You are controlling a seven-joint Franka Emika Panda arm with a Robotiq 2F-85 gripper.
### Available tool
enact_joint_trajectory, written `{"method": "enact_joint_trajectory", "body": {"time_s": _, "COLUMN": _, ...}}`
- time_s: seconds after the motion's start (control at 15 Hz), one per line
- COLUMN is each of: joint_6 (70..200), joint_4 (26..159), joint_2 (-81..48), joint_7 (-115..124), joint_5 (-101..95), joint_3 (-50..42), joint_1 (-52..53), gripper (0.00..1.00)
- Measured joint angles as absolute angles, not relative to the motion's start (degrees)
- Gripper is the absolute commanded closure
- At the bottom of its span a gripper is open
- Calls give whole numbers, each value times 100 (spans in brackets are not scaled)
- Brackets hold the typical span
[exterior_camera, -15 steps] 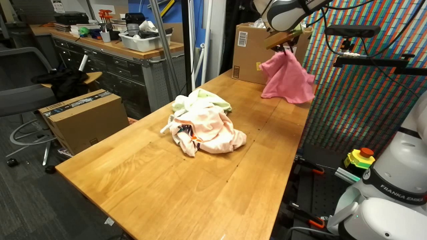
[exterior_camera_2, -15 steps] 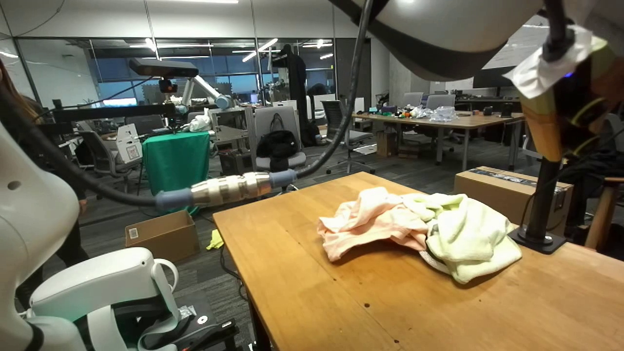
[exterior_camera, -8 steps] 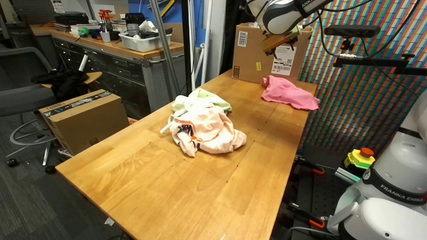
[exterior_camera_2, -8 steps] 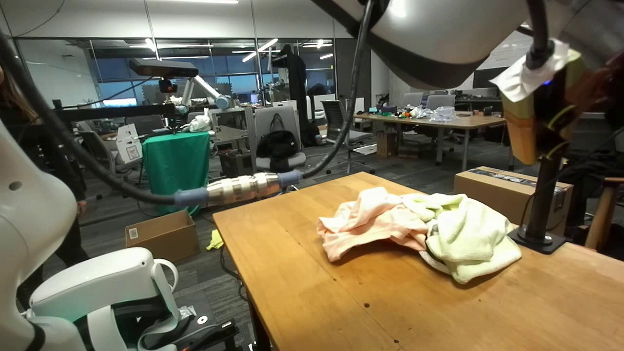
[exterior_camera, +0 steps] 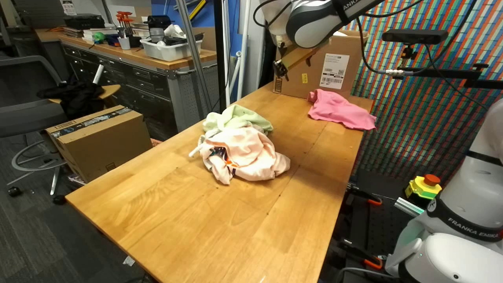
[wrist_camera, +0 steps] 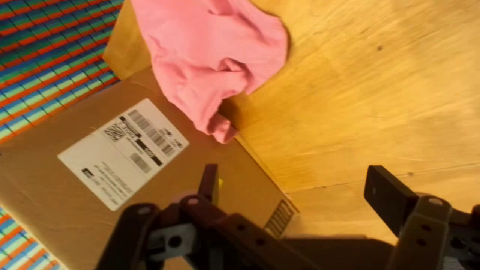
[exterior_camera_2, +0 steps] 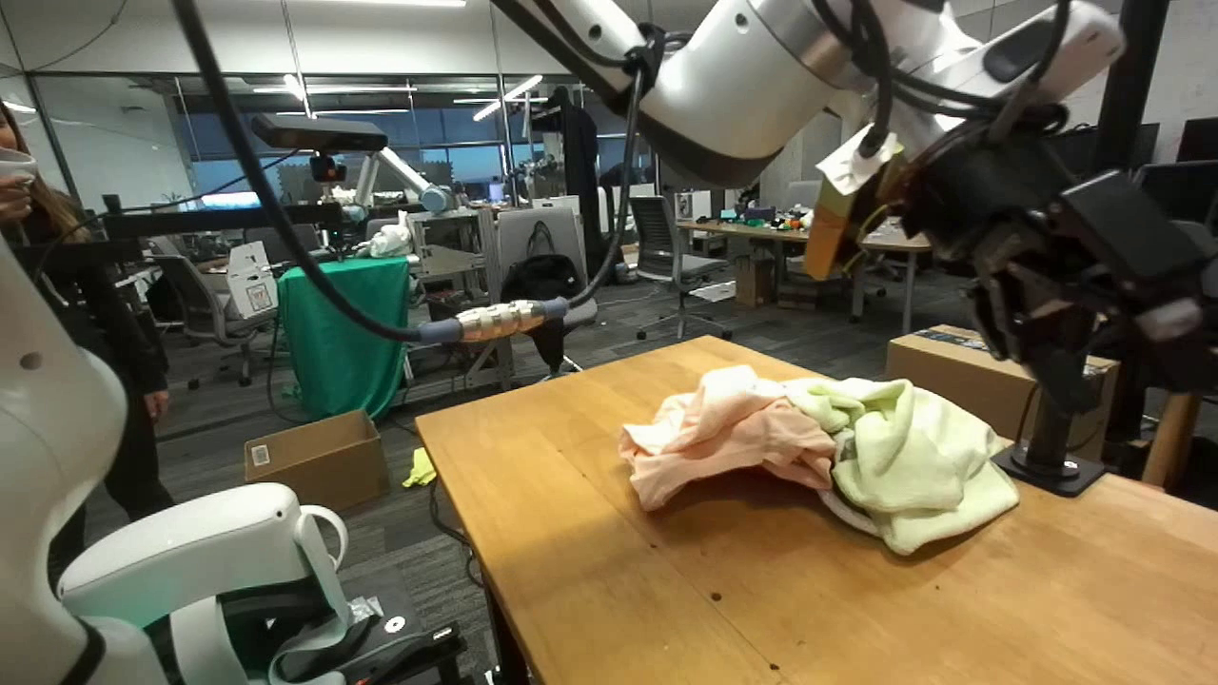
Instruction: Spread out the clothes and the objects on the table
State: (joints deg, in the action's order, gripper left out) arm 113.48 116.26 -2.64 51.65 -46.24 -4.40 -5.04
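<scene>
The wooden table [exterior_camera: 220, 232] shows bare wood across its near end and along its right side up to the pink cloth [exterior_camera: 341, 111], which lies crumpled at the far right, one corner reaching the right edge. The peach cloth [exterior_camera: 255, 155] and pale green cloth [exterior_camera_2: 918, 457] form a heap close to the left edge, with white rope [exterior_camera_2: 850, 515] showing beneath the green one. The gripper [wrist_camera: 293, 176] hangs above the far end, its fingers [wrist_camera: 390, 200] spread wide. A black band [exterior_camera: 467, 225] on the robot arm [exterior_camera: 479, 188] reads FRANKA EMIKA; a white label [exterior_camera: 334, 71] bears barcodes and print too small to read. It is fixed to a cardboard box [exterior_camera: 296, 87] that blocks the far end, the pink cloth just beside it; contact cannot be determined. A black post [exterior_camera_2: 1047, 445] stands near the green cloth, and a yellow emergency-stop button [exterior_camera: 423, 188] sits right of the table.
</scene>
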Motion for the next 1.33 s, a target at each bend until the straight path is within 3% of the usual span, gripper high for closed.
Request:
{"method": "enact_joint_trajectory", "body": {"time_s": 0.8, "joint_6": 13261, "joint_4": 11414, "joint_2": -1465, "joint_7": 2900, "joint_5": -3432, "joint_3": 110, "joint_1": 166, "gripper": 0}}
{"method": "enact_joint_trajectory", "body": {"time_s": 1.33, "joint_6": 13395, "joint_4": 10816, "joint_2": -1994, "joint_7": -325, "joint_5": -2346, "joint_3": 155, "joint_1": 89, "gripper": 0}}
